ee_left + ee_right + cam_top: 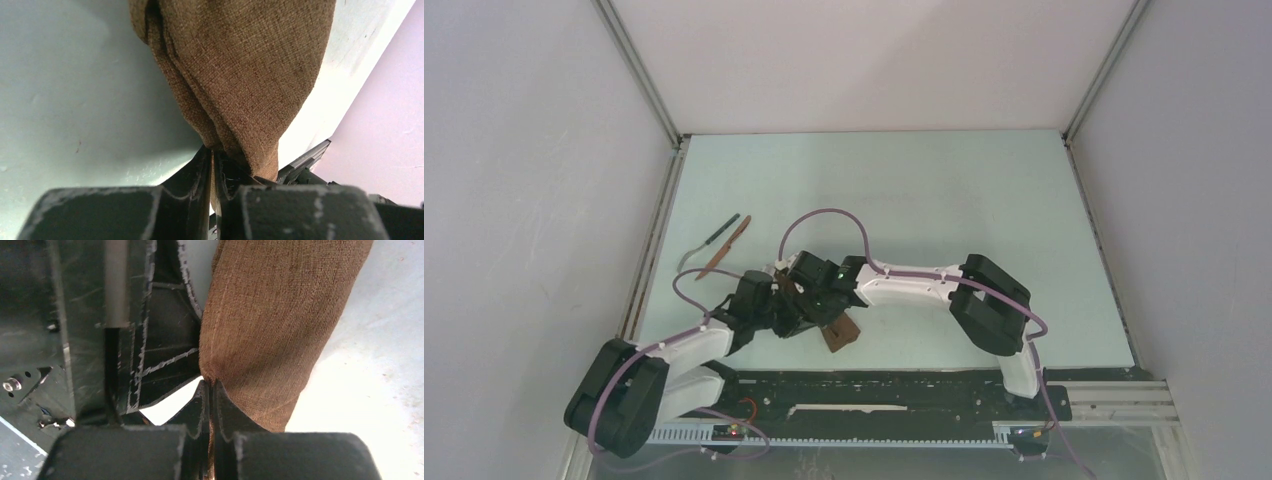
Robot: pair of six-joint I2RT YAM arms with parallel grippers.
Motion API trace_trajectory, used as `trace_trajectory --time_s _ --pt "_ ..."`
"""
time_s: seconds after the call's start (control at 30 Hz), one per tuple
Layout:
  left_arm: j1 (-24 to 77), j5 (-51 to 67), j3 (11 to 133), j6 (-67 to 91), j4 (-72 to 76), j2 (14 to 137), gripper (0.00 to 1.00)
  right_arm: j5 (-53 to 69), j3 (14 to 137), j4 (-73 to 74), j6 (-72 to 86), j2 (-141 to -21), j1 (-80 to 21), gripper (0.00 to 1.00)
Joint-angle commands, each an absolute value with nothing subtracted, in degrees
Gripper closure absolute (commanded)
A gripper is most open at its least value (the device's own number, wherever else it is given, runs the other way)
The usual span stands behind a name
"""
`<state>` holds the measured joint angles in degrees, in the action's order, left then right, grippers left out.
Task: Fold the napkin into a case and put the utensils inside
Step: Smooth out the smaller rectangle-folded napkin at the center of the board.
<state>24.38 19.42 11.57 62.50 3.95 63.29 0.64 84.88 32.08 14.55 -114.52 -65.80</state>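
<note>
The brown napkin [844, 335] is bunched in folded layers between both grippers, near the table's front edge. In the left wrist view my left gripper [214, 152] is shut on a pinched corner of the napkin [240, 65], which spreads out beyond the fingertips. My right gripper [211, 386] is likewise shut on an edge of the napkin [270, 330]. Seen from above, the left gripper [786, 315] and right gripper [820, 308] nearly touch. I cannot tell whether the cloth forms a case. The utensils lie to the far left: a dark-handled fork [721, 232] and a reddish-brown knife [730, 246].
The left side wall and its metal rail [652, 230] run close beside the utensils. The black base rail [874, 395] borders the near edge just below the napkin. Pale green table [944, 200] stretches behind and to the right.
</note>
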Motion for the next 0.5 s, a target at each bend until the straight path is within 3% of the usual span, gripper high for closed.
trace_trajectory --time_s 0.0,0.2,0.33,0.47 --pt "25.1 16.7 12.5 60.2 -1.3 60.8 0.86 4.4 82.2 25.8 19.5 -115.5 -64.4 1.00" --pt "19.8 13.7 15.5 54.1 -16.8 49.7 0.70 5.3 78.7 23.0 20.0 -116.2 -62.4 0.97" --pt "13.6 14.4 16.9 51.6 -22.9 43.0 0.71 5.8 77.7 22.1 20.1 -116.1 -61.9 0.96" --pt "12.5 16.4 21.8 51.3 -20.7 45.4 0.78 6.2 77.2 21.5 20.4 -115.7 -61.7 0.94"
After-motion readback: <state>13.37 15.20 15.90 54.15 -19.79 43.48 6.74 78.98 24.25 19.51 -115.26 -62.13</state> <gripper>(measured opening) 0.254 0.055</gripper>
